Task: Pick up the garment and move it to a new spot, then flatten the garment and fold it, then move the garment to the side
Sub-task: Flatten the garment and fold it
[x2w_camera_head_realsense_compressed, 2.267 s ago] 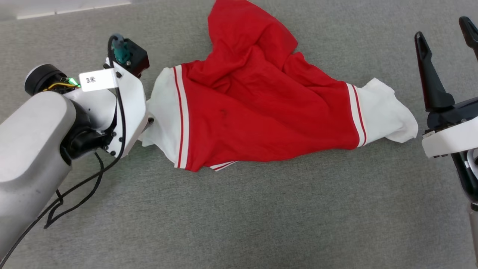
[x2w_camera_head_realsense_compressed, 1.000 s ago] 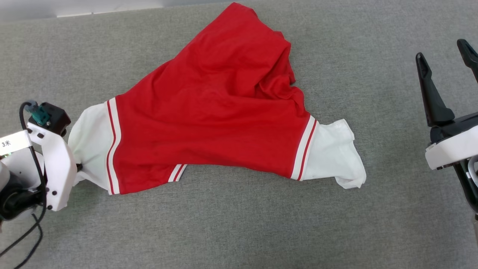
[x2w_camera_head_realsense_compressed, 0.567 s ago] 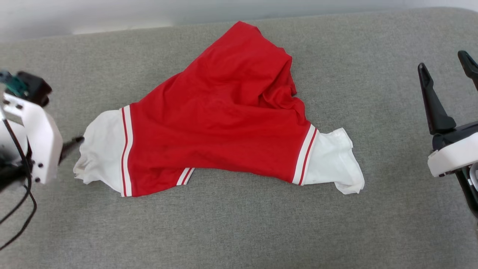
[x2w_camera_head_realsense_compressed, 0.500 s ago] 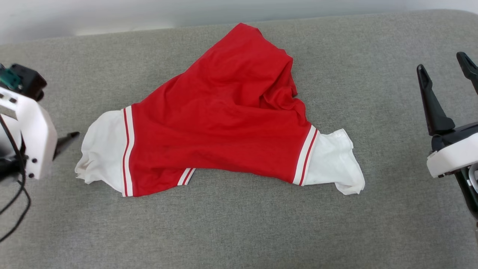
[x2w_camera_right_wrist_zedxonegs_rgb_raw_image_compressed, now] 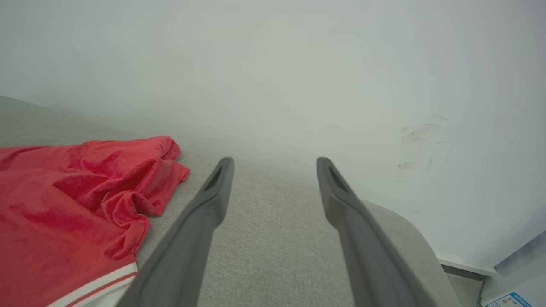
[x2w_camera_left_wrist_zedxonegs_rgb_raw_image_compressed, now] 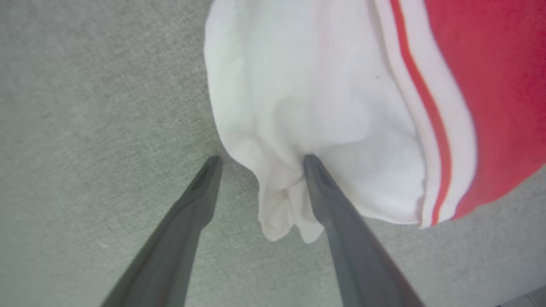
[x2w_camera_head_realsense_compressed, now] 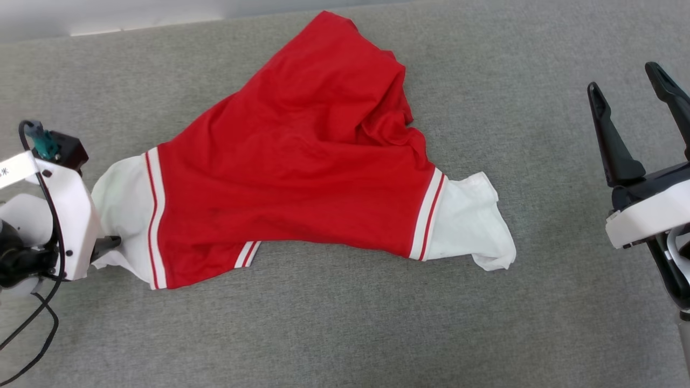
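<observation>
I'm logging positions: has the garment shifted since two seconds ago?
No. Against the far edge of the grey surface, which shifts along with it in my view, the garment has stayed essentially in place.

Grey fabric surface [x2w_camera_head_realsense_compressed: 345,334] w/ plain white wall [x2w_camera_right_wrist_zedxonegs_rgb_raw_image_compressed: 298,64] behind.

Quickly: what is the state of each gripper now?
Left gripper: open, a fold of the garment sleeve between its fingers, not clamped.
Right gripper: open, holding nothing.
</observation>
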`<state>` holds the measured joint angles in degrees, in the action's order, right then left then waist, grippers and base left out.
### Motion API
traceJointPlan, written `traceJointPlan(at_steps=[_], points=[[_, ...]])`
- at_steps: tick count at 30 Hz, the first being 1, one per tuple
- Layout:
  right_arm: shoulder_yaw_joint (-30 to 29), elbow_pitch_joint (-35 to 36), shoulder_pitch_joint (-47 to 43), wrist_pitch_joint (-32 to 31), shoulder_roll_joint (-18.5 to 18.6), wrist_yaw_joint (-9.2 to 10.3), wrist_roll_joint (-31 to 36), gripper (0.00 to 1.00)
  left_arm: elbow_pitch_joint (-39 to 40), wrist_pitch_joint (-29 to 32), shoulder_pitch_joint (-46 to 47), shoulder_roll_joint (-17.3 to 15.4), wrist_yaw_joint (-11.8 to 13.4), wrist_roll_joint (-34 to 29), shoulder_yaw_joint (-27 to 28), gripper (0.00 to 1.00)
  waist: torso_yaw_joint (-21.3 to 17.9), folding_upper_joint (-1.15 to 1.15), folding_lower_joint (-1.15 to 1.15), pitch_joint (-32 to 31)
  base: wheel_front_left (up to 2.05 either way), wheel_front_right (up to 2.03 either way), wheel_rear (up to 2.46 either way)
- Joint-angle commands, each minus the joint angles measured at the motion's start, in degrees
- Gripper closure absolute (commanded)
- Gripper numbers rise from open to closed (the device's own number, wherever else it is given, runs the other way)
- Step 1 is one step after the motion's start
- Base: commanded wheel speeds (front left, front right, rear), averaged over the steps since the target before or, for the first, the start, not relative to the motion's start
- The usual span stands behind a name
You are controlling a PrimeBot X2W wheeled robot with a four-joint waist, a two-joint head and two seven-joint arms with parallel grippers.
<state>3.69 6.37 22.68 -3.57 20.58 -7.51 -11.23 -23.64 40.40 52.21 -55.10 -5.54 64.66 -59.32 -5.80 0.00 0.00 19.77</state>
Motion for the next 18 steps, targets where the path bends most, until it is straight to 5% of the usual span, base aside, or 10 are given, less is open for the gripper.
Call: traceJointPlan(at_steps=[1, 7, 8, 9, 14, 18], points=[[0.2, 0.0, 0.7, 0.0, -0.1, 0.04, -0.2, 0.00, -0.9, 0.7, -0.9, 0.5, -0.3, 0.1, -0.6, 0.00, -0.9, 0.00, 0.00, 0.9, 0.00, 0.00, 0.00], [0.2, -1.1, 1.7, 0.3, 0.3, 0.04, -0.4, 0.00, -2.8, 2.0, -4.2, 3.8, -1.3, 0.1, -4.2, 0.00, -1.5, 0.00, 0.00, 1.3, 0.00, 0.00, 0.00], [0.2, -1.3, 1.8, 0.2, 0.5, 0.04, -0.5, 0.00, -2.8, 1.5, -4.4, 4.2, -1.4, 0.3, -4.3, 0.68, -1.4, 0.00, 0.00, 1.2, 0.00, 0.00, 0.00], [0.3, -1.5, 1.9, 0.0, 0.8, 0.04, -0.6, 0.00, -2.8, 1.4, -4.5, 4.5, -1.5, 0.4, -4.5, 1.00, -1.2, 0.00, 0.00, 1.0, 0.00, 0.00, 0.00], [2.2, -1.0, 3.7, -3.0, 4.3, 0.04, -1.2, 0.00, -1.2, -2.0, -1.7, 3.3, -1.8, -1.5, -3.6, 1.00, -0.2, 0.00, 0.00, -0.6, 0.00, 0.00, 0.00], [8.6, -0.2, 6.1, -12.4, 11.3, 0.04, -4.4, 0.00, 1.0, -5.4, 1.2, 2.0, -1.8, -2.4, -1.9, 1.00, 0.8, 0.00, 0.00, -1.9, 0.00, 0.00, 0.00]])
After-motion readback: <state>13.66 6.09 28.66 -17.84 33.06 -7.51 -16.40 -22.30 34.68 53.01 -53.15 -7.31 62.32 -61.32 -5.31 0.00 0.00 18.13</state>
